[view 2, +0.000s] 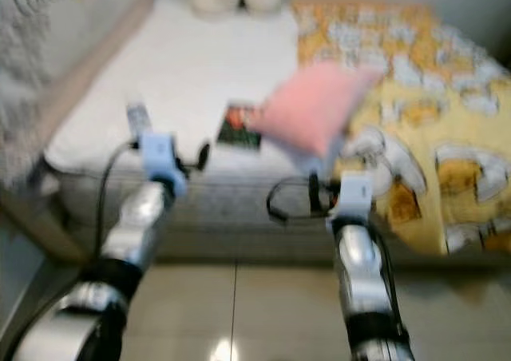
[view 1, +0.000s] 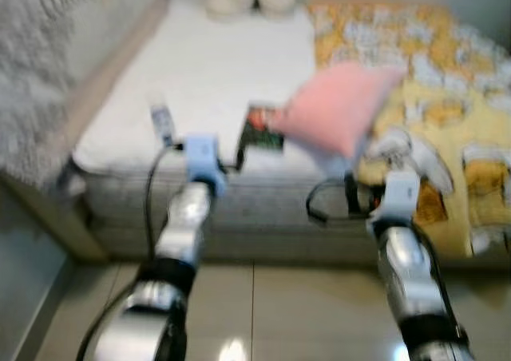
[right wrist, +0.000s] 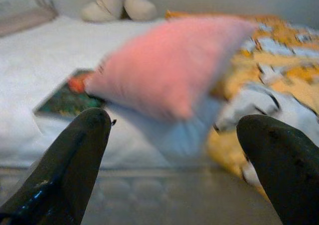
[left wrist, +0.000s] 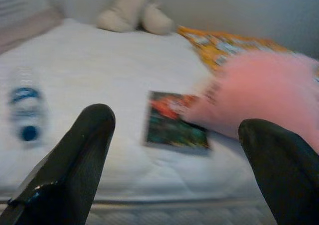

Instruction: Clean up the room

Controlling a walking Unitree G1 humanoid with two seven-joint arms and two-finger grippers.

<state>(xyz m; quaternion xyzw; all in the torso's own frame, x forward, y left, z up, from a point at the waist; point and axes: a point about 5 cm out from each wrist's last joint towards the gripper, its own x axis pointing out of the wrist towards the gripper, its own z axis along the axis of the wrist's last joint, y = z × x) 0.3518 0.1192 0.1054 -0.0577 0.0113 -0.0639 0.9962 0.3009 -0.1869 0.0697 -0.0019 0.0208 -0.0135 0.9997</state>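
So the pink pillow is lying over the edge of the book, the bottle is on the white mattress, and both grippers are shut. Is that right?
Not quite: both grippers are open. The left wrist view shows the left gripper with its fingers spread wide, and the right wrist view shows the same for the right gripper. The rest holds: the pink pillow overlaps the book, and the bottle lies on the white mattress.

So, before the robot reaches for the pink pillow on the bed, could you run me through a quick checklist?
1. Pink pillow located: ok, at the mattress edge, partly over the yellow blanket.
2. Right gripper open: ok, fingers spread, pillow ahead.
3. Left gripper open and empty: ok.
4. Picture sharp enough to aim: not ok, all views blurred.
5. Book apart from the pillow: cannot tell, the pillow seems to overlap its corner.
6. Bottle out of the way: ok, far left on the mattress.
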